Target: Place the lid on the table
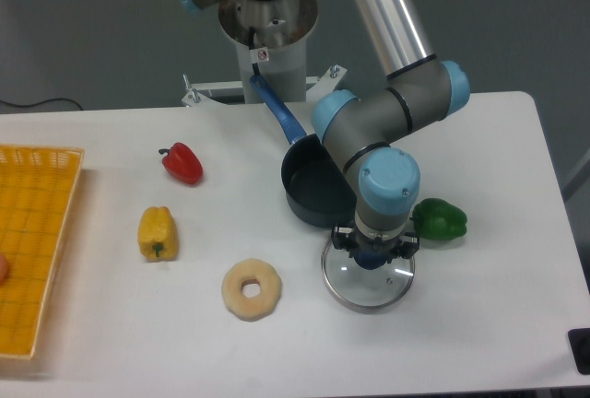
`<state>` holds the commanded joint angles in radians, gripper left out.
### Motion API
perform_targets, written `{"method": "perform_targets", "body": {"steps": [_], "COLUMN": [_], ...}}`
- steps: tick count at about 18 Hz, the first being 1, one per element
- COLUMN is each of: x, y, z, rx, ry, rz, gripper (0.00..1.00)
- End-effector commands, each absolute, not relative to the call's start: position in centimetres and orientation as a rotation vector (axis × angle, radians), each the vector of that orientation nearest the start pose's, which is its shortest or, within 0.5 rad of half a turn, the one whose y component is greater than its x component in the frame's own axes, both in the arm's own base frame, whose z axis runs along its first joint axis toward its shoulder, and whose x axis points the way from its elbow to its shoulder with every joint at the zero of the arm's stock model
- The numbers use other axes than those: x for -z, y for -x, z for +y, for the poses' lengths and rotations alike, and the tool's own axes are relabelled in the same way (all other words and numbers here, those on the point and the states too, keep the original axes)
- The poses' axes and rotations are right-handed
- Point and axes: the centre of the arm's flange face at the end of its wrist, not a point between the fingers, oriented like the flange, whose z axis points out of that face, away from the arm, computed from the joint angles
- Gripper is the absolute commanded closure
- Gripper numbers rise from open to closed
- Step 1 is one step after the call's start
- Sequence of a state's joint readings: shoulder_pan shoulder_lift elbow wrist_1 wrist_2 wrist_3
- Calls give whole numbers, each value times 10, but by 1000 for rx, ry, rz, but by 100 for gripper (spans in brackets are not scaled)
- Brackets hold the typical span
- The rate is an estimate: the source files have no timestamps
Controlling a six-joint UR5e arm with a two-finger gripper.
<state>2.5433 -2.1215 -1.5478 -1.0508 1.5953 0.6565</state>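
Beside lid [369,278]: pot [313,191], green pepper [440,219]

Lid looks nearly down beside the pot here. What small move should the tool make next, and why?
Probably open and lift straight up. The lid appears to lie flat on the table, clear of the pot and green pepper, with the tool over its blue knob; whether the rim fully touches is hard to tell.

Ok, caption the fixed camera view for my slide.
UR5e gripper over the blue knob of a round clear glass lid lying on the white table, beside a dark blue long-handled pot.
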Motion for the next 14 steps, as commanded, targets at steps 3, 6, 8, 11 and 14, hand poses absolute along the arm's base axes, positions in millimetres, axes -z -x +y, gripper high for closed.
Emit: {"method": "perform_targets", "body": {"steps": [3, 6, 8, 11, 14], "x": [-227, -227, -232, -250, -275], "y": [472, 473, 475, 479, 481], "z": [480, 481, 482, 484, 488], "rx": [-18, -21, -34, -73, -132], "ry": [3125, 3125, 3116, 3095, 3078], "rz": [-498, -498, -494, -487, -377], "gripper": [19, 17, 8, 0, 0]}}
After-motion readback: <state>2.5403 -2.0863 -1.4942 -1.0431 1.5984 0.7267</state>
